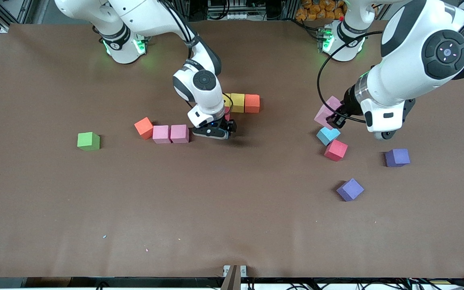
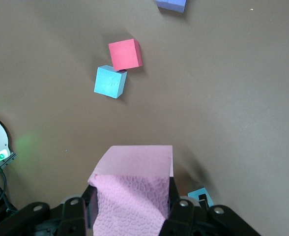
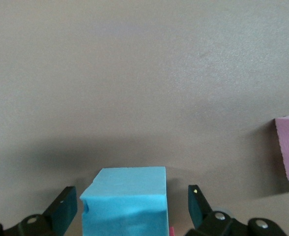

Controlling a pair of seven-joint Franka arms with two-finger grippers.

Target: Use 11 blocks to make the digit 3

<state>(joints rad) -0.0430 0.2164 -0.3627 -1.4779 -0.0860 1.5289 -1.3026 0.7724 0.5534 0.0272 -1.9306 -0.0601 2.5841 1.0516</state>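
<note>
The right pincer (image 1: 216, 132) was down at the desk (image 1: 232, 217), its fingers (image 3: 66, 209) spread wide on either side of a light blue cube (image 3: 125, 201) without touching it. This cube sat just beside the pair of pink cubes (image 1: 170, 134), which lay in a row with a tilted orange-red cube (image 1: 143, 127). Farther from the camera, a yellow cube (image 1: 237, 102) touched an orange cube (image 1: 252, 103); the right arm hid whatever joined them to the lower row.

The left pincer (image 1: 334, 119) was pressed together on a third pink cube (image 2: 133, 189), holding it tilted above the desk toward the left arm's end. Under it lay a second light blue cube (image 1: 328, 134) touching a red cube (image 1: 336, 150) at a corner. 2 purple cubes (image 1: 397, 157) (image 1: 350, 189) lay apart, nearer the camera.

A green cube (image 1: 88, 141) stood alone toward the right arm's end.
</note>
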